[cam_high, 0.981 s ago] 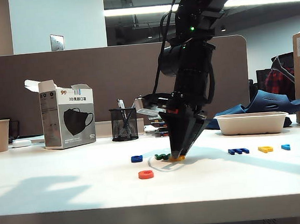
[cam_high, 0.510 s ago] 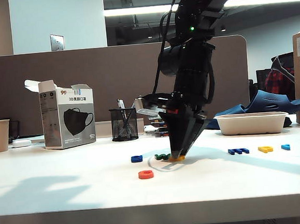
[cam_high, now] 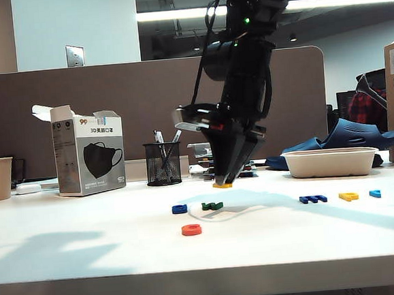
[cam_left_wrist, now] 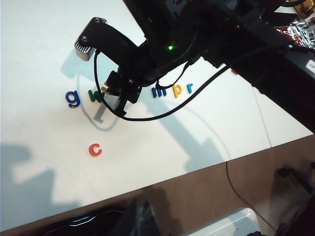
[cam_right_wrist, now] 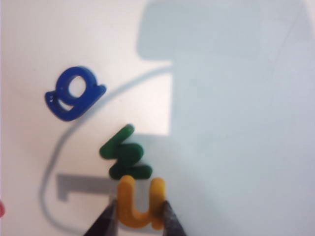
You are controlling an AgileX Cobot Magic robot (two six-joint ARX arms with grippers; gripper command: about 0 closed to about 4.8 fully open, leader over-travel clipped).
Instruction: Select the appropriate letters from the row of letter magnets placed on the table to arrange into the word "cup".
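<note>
Right gripper (cam_high: 222, 180) grasps one yellow "u" (cam_right_wrist: 140, 204) aloft; six letters lie on the table (cam_high: 89, 255) (red "c" (cam_high: 191, 230) at seven o'clock); left gripper shut.

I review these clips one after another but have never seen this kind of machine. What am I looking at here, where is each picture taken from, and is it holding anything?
It is a two-armed table robot; each arm ends in two jaws and carries a small camera at its wrist.

The exterior view looks across the white table from the side. The black arm in the middle is the right arm. Its right gripper hangs above the table with a yellow "u" pinched in its jaws.

The right wrist view looks down past those jaws: the "u" sits between them, over the green letter and the blue "g".

The left wrist view looks down from the other arm; its own shut jaws show at the bottom. It shows the red-orange "c" lying apart, nearer the table's front edge, and the dark blue "m", the yellow "p" and the light blue "r" in the row.
</note>
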